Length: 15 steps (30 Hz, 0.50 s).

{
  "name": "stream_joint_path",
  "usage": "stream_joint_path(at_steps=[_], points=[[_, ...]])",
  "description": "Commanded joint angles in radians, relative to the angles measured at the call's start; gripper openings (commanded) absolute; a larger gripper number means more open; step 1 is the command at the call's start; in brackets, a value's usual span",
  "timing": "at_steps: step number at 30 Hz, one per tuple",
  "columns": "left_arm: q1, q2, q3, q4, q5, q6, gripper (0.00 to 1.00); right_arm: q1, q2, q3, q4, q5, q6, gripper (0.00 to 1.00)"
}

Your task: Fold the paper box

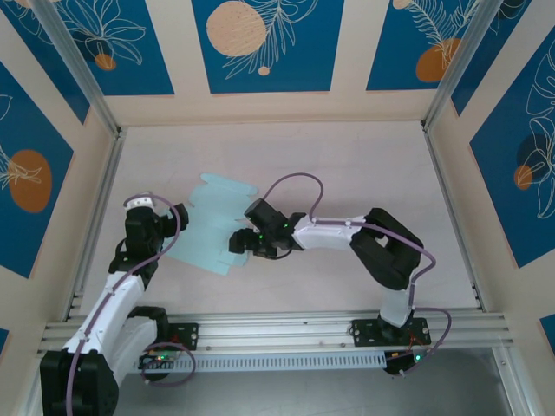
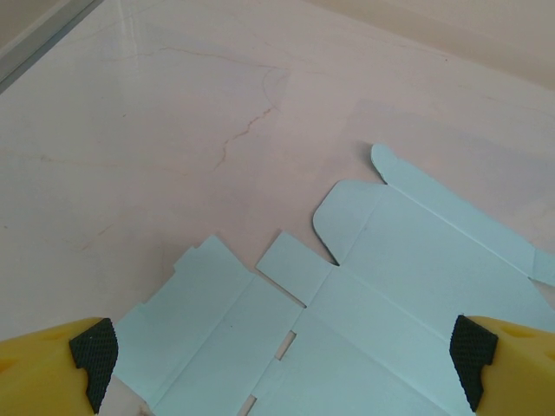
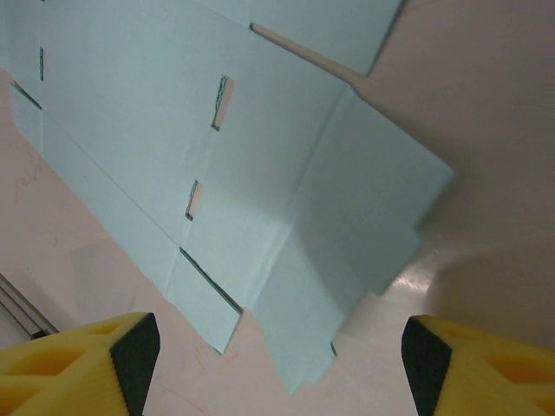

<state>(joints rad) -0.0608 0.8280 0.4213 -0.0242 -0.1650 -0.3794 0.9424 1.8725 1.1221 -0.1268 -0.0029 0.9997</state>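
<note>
Okay: the tabletop [image 1: 347, 165] is smooth and glossy. The paper box [image 1: 208, 227] is an unfolded pale-blue sheet, left of centre in the top view, lying flat between your two arms. Your left tool [image 1: 173, 224] sits at its left edge and your right tool [image 1: 243, 244] at its lower-right corner. Both are released, pads spread wide, nothing gripped.

Risks, my read:
- Thin card on a slick surface will skate if you push a flap with the other side unpinned.
- Lifting off the score line gives a crooked crease.
- The small tabs crumple easily.

Hard to make out: whether either tool touches the sheet, and whether the right-hand flap sits slightly raised. The arms cover the sheet's edges from above, and the wrist views crop it.
</note>
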Motion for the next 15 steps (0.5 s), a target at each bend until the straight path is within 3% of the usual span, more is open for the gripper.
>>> stream_joint_path(at_steps=[1,10,15], points=[[0.005,0.002,0.013,-0.006,0.017,0.025,1.0,-0.011,0.043,0.031,0.014,-0.05,0.012,0.73],[0.006,0.026,0.019,0.001,0.042,0.027,1.0,-0.032,0.14,0.081,0.039,-0.077,0.012,0.53],[0.006,0.045,0.03,-0.006,0.061,0.031,1.0,-0.059,0.143,0.082,0.033,-0.08,0.01,0.21]])
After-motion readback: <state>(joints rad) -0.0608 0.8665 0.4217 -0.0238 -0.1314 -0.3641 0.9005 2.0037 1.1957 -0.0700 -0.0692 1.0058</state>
